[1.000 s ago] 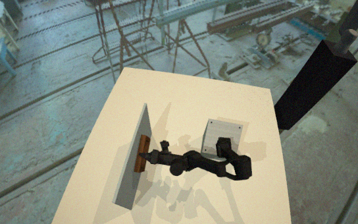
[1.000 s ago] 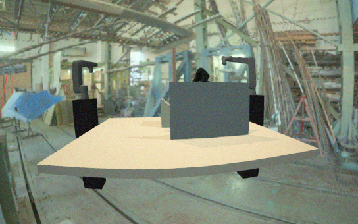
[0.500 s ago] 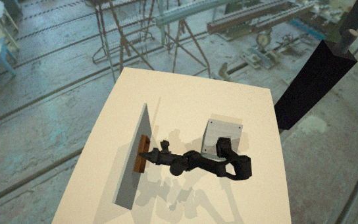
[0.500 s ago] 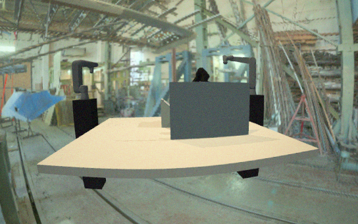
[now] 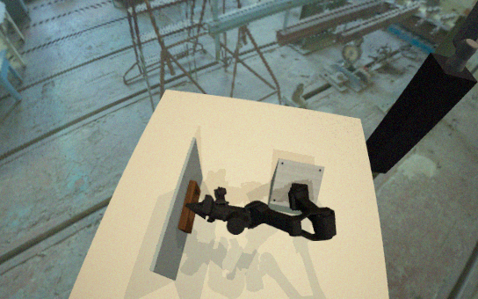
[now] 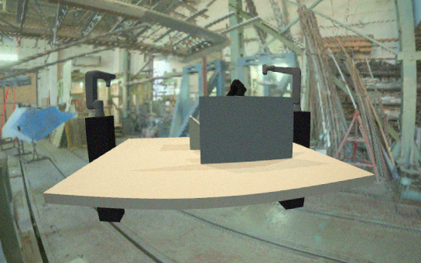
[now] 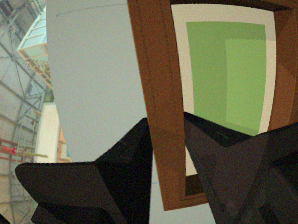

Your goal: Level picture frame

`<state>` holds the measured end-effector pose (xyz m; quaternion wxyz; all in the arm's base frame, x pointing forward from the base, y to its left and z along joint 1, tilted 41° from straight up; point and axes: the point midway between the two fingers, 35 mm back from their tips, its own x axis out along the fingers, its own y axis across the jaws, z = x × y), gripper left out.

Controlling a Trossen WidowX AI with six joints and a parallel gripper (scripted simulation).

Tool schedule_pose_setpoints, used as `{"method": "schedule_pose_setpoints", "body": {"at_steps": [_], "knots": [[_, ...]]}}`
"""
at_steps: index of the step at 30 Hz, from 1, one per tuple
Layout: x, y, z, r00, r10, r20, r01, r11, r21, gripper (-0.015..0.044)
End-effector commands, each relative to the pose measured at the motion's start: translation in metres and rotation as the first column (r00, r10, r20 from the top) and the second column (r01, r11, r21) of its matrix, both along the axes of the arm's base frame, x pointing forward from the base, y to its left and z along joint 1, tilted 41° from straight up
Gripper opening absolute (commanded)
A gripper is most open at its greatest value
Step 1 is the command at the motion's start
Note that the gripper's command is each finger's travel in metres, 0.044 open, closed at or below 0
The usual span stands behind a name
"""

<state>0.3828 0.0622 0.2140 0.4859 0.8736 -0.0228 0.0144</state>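
Note:
The picture frame (image 5: 186,223) (image 7: 152,75) has a brown wooden border, a cream mat and a green picture (image 7: 207,75). It is against the upright grey wall panel (image 5: 170,248) (image 6: 246,131) (image 7: 95,75). My gripper (image 5: 190,206) (image 7: 164,121) is shut on one side bar of the frame, with one dark finger on each side of it, near a lower corner in the wrist view. The bar slants in the wrist view; I cannot tell from these views how level the frame is. The screw and the notched strip are hidden behind the frame.
The panel stands on the pale table (image 5: 255,116) (image 6: 131,186). My arm (image 5: 259,214) reaches to it from a light mounting plate (image 5: 290,169) with dark bolts. In the exterior view the panel hides the frame and most of the arm. Black pedestals (image 5: 422,105) (image 6: 100,135) stand beyond the table.

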Motion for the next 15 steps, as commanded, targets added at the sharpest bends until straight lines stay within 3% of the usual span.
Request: {"method": "schedule_pose_setpoints", "body": {"at_steps": [1, 15], "knots": [[0.0000, 0.0001, -0.0005, 1.000, 0.002, 0.001, -0.002, 0.999, 0.032, 0.0000], [0.0001, -0.0002, -0.0021, 1.000, 0.005, 0.003, -0.005, 0.996, 0.089, 0.0000]]}}
